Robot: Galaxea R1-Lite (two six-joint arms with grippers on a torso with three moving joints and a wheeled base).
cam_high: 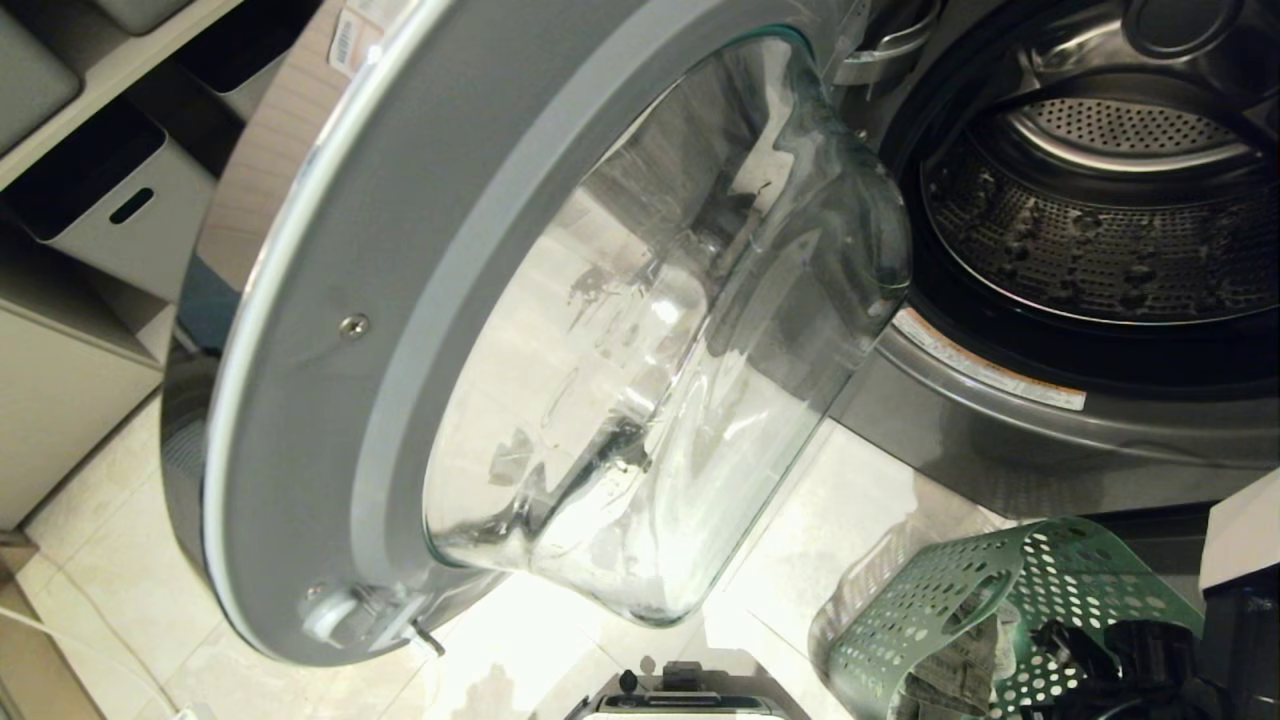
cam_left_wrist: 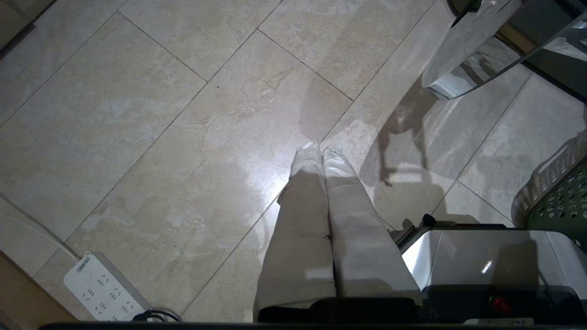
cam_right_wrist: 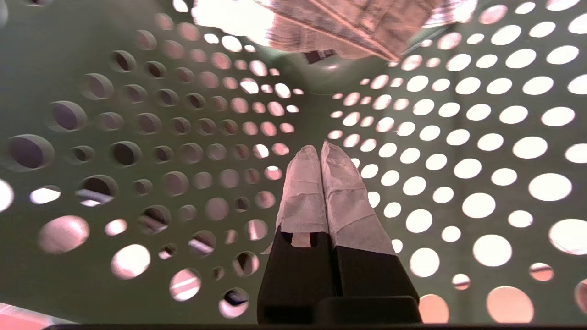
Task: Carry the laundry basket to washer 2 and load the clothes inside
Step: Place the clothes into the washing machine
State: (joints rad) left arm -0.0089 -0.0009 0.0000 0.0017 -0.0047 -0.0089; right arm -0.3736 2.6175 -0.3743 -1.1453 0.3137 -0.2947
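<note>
A dark grey front-load washer stands ahead with its drum (cam_high: pixel 1100 230) exposed; no numeral label shows. Its chrome-rimmed glass door (cam_high: pixel 560 330) is swung wide open toward me. The green laundry basket (cam_high: pixel 930 620) with round holes sits tilted on the floor at lower right, below the drum. The clothes (cam_high: pixel 960 670), a grey-green printed bundle, lie inside it. My right gripper (cam_right_wrist: pixel 319 149) is inside the basket, shut and holding nothing, with the clothes (cam_right_wrist: pixel 348 23) beyond its tips and apart from them. My left gripper (cam_left_wrist: pixel 321 149) hangs parked over the floor tiles, shut and empty.
The open door fills the space to the left of the drum. White shelving with storage bins (cam_high: pixel 100 220) lines the left wall. A white power strip (cam_left_wrist: pixel 103 288) with its cable lies on the tiles. My base's silver front (cam_left_wrist: pixel 486 256) is beside the basket (cam_left_wrist: pixel 564 206).
</note>
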